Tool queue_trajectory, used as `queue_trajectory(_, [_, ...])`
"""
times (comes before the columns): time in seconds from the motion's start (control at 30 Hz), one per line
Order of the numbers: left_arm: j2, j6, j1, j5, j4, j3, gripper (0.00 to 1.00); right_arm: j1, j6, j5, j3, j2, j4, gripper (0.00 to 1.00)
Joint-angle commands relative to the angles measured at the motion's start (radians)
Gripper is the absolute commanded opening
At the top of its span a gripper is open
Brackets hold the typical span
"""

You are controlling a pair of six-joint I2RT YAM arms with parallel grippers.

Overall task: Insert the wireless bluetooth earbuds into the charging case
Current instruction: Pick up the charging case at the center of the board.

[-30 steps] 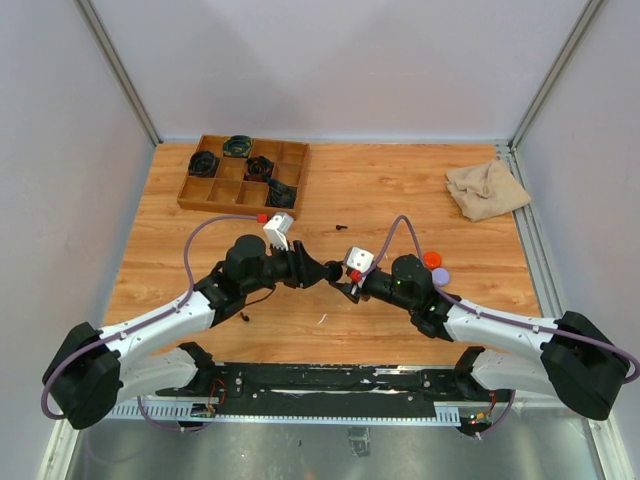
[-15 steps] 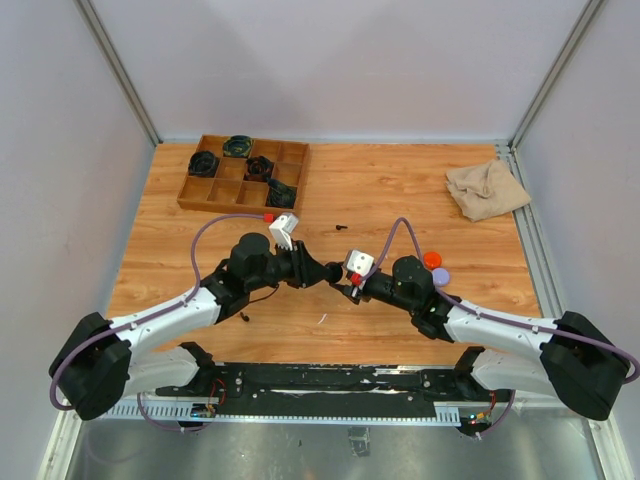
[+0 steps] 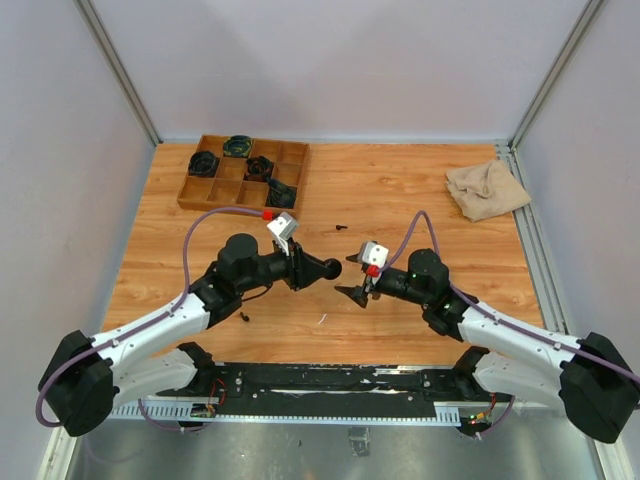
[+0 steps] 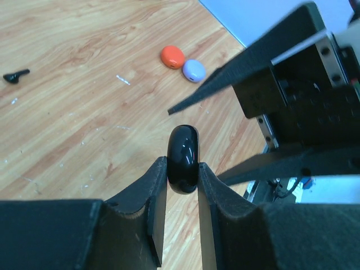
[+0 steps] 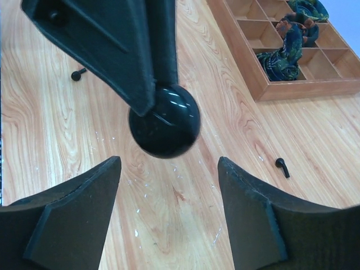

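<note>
**Black case** (image 4: 183, 158): edge-on in the left wrist view, with its lower rim sunk between the fingers of the left gripper (image 4: 182, 167). No lid seam can be made out. In the right wrist view one finger covers its upper left.

**Right gripper** (image 5: 169, 163): its fingers are cut by the bottom edge in its own view and by the right edge in the left wrist view.

**Wooden tray** (image 5: 264, 93): cropped at the top and right of the right wrist view. It holds dark tangled bundles (image 5: 281, 56) that cannot be identified.

**Black earbud** (image 3: 342, 228): a speck from above, form unreadable.

**Orange case** (image 4: 172, 56) and **lavender case** (image 4: 193, 70): whether they are touching or only just beside each other cannot be told.
</note>
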Motion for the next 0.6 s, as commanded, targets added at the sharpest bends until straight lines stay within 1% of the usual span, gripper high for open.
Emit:
queue_trajectory(0.0, [-0.035,0.149,0.004,0.081,0.011,0.036,0.09,-0.087,0.109,-0.194,0.042,-0.038,-0.022,0.71])
queue_trajectory(0.1, [-0.037,0.189,0.005,0.136,0.022,0.039,0.08,-0.139,0.156,-0.293,0.048,-0.048,-0.016,0.70])
queue_trajectory(0.23, [-0.036,0.215,0.004,0.217,0.072,0.030,0.07,-0.209,0.246,-0.435,0.037,-0.044,0.062,0.68])
queue_trajectory(0.43, [-0.052,0.227,0.004,0.278,0.151,0.012,0.08,-0.232,0.305,-0.547,0.061,0.000,0.096,0.66])
queue_trajectory(0.57, [-0.057,0.227,0.003,0.298,0.186,0.002,0.08,-0.232,0.352,-0.593,0.080,0.042,0.140,0.62])
